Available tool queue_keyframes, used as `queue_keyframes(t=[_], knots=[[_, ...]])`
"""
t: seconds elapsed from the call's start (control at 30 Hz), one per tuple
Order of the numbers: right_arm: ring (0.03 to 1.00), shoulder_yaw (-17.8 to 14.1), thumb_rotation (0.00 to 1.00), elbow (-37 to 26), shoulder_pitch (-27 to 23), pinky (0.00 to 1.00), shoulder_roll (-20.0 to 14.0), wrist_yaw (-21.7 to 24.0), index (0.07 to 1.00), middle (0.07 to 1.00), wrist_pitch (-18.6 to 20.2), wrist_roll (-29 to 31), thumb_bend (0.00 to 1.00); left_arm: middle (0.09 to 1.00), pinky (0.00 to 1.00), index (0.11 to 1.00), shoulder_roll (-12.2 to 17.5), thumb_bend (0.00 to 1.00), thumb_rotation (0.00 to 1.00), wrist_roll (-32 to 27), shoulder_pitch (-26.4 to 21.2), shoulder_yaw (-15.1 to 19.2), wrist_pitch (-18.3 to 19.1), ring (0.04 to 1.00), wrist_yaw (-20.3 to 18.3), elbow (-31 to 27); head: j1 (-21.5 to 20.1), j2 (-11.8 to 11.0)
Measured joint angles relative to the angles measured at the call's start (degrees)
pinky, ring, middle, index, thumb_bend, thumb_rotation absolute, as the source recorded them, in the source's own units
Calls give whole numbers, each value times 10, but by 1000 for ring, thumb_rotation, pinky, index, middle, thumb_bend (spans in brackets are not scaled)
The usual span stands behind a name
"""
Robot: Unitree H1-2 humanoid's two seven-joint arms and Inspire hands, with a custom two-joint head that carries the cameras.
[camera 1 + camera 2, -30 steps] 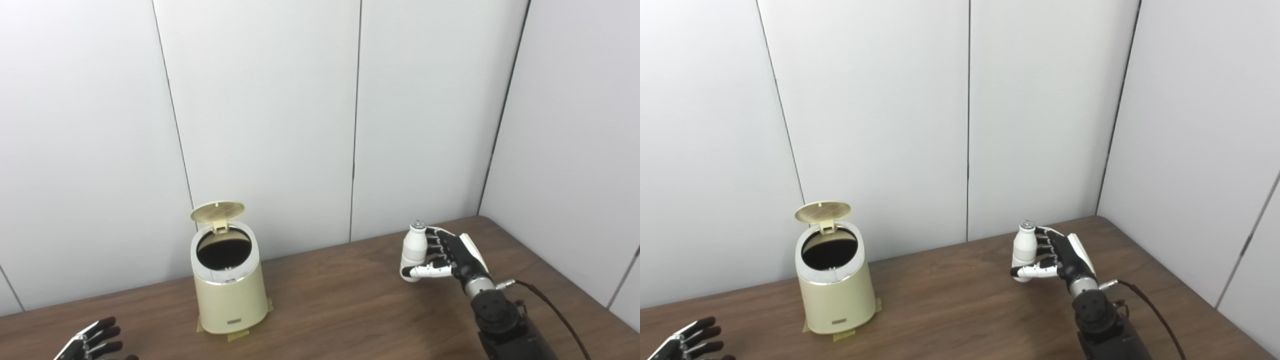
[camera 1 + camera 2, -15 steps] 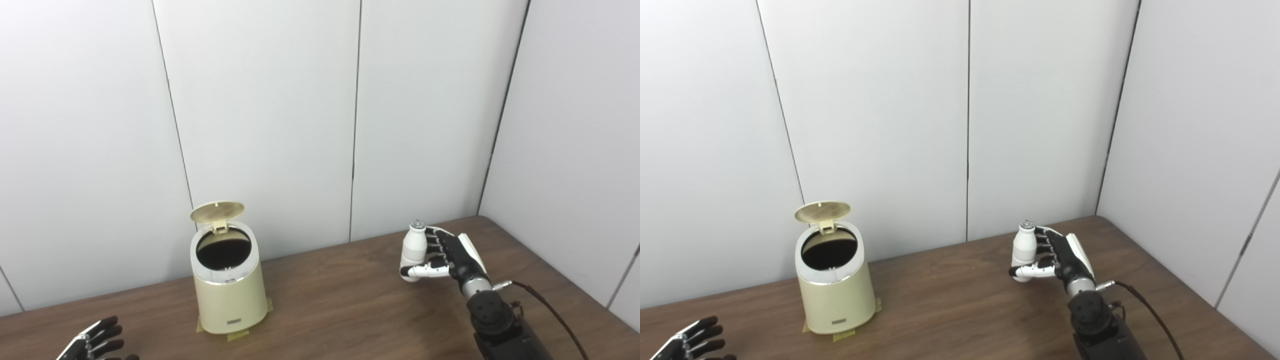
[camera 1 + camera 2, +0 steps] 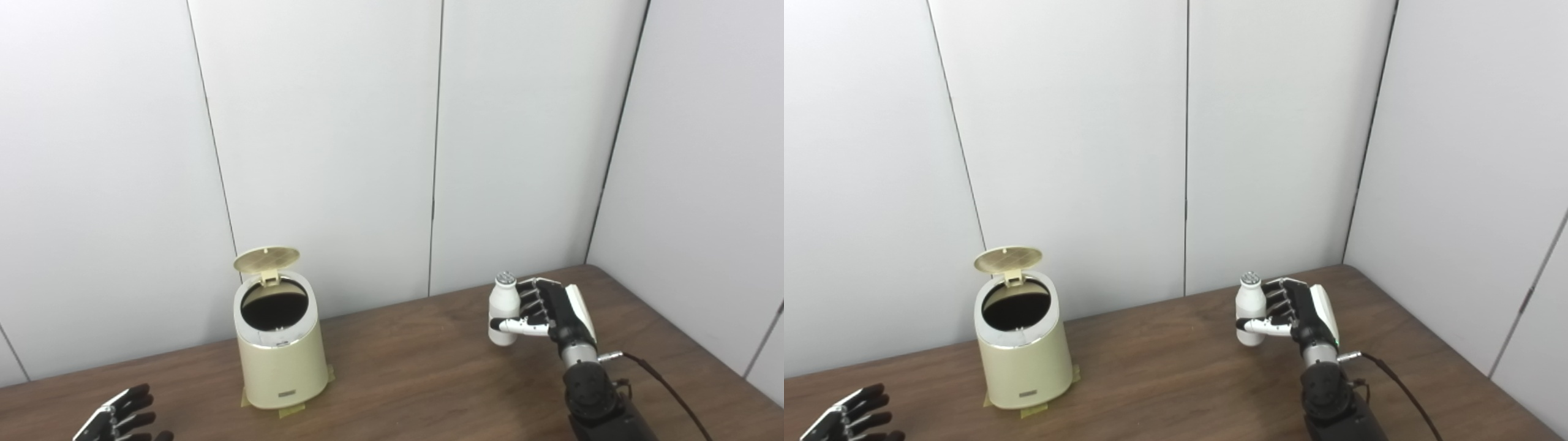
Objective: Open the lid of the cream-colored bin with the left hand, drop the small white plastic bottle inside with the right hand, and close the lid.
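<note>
The cream-colored bin [image 3: 280, 355] stands on the brown table at the left, taped down at its base. Its round lid [image 3: 266, 260] is tipped up and back, and the dark opening [image 3: 274, 304] shows. My right hand [image 3: 554, 312] is shut on the small white plastic bottle [image 3: 502, 309] and holds it upright above the table at the right, far from the bin. My left hand [image 3: 119, 419] is open and empty at the bottom left edge, away from the bin.
The brown wooden table [image 3: 416, 380] backs onto white wall panels [image 3: 331, 153] behind and at the right. A dark cable [image 3: 667, 383] trails from my right forearm.
My right hand has moved the bottle a little to the left and turned at the wrist. My left hand has crept slightly up and right. The bin and its lid have not moved.
</note>
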Motion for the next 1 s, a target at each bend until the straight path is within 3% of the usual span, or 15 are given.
queue_keyframes(t=[0.3,0.43,0.67,1.0], knots=[[364,5,0,-24,6,299,2,-2,524,427,0,-6,523,795,670,814,0,492,0,8,1,-2,11,743,0,-16,9,4],[378,8,0,-87,18,318,16,6,544,473,-1,-3,513,792,667,813,0,490,0,19,2,-4,24,737,0,-22,15,4],[376,50,0,-203,11,306,41,32,554,476,22,-23,510,798,704,829,-5,477,0,26,2,-7,28,745,1,-26,40,0],[412,92,0,-240,-33,345,64,71,522,482,49,-46,517,799,701,818,-13,514,0,26,1,-10,23,754,3,-14,96,-7]])
